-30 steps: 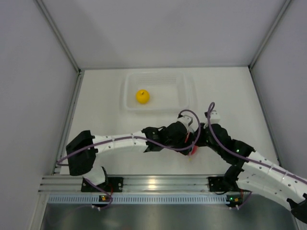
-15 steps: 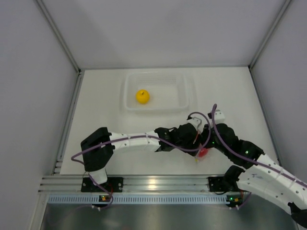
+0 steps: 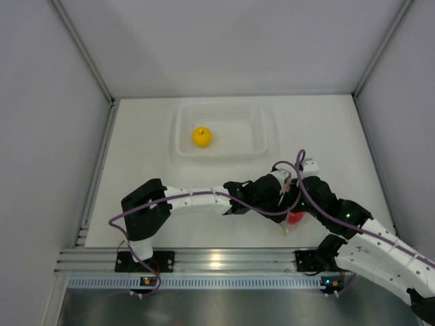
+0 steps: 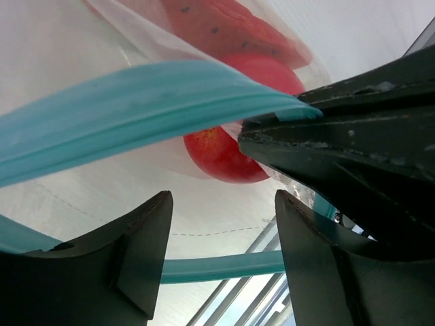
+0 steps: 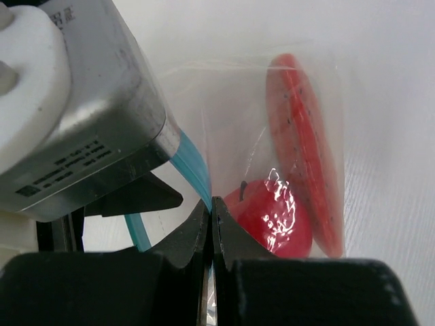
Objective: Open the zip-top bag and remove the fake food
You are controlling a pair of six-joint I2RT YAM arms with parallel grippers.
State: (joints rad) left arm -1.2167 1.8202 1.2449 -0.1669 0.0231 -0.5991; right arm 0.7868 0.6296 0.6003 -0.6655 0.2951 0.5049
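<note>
The zip-top bag (image 5: 272, 102) hangs between my two grippers near the table's front right, and shows in the top view (image 3: 293, 219). It holds a red round fruit (image 5: 272, 217) and a long red-orange watermelon slice (image 5: 306, 149). My right gripper (image 5: 212, 204) is shut on one lip of the teal zip strip (image 4: 136, 115). My left gripper (image 4: 223, 224) is open, with the other teal lip (image 4: 224, 267) running across between its fingers (image 4: 143, 258). The bag's mouth is parted. The yellow round fruit (image 3: 202, 136) lies in the tray. The two grippers, left (image 3: 284, 193) and right (image 3: 293, 204), are close together.
A rigid clear rectangular tray (image 3: 266, 136) stands at the back middle of the table. Grey walls close in the left, right and back. A metal rail (image 3: 217, 258) runs along the front edge, just below the bag.
Both grippers and the bag have moved right and toward the front edge. The left arm has stretched further right.
</note>
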